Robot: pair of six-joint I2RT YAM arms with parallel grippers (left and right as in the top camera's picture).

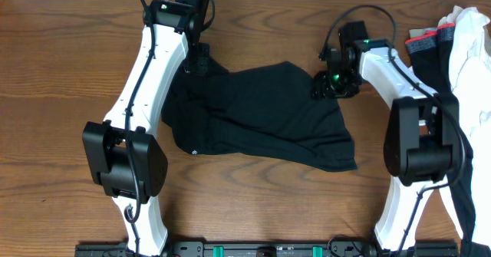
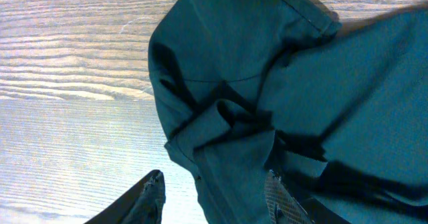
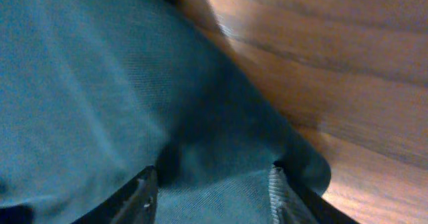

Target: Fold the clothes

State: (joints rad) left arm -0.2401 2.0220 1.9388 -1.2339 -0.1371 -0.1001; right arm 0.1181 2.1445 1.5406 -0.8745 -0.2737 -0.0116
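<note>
The black T-shirt [image 1: 261, 115] lies crumpled and partly spread in the middle of the wooden table, with a small white mark [image 1: 194, 151] near its lower left edge. My left gripper [image 1: 198, 62] is over the shirt's upper left part. In the left wrist view its fingers [image 2: 214, 184] are open, with a bunched fold of the shirt [image 2: 227, 117] just ahead and an edge of fabric between the tips. My right gripper [image 1: 325, 85] is at the shirt's upper right corner. In the right wrist view its fingers [image 3: 212, 180] are wide apart with the shirt's cloth [image 3: 100, 83] between them.
A pile of other clothes lies at the table's right edge: a black garment with a grey-and-red band [image 1: 424, 44] and a white cloth [image 1: 469, 38]. Bare wood [image 1: 54, 96] shows to the left of the shirt and along the front.
</note>
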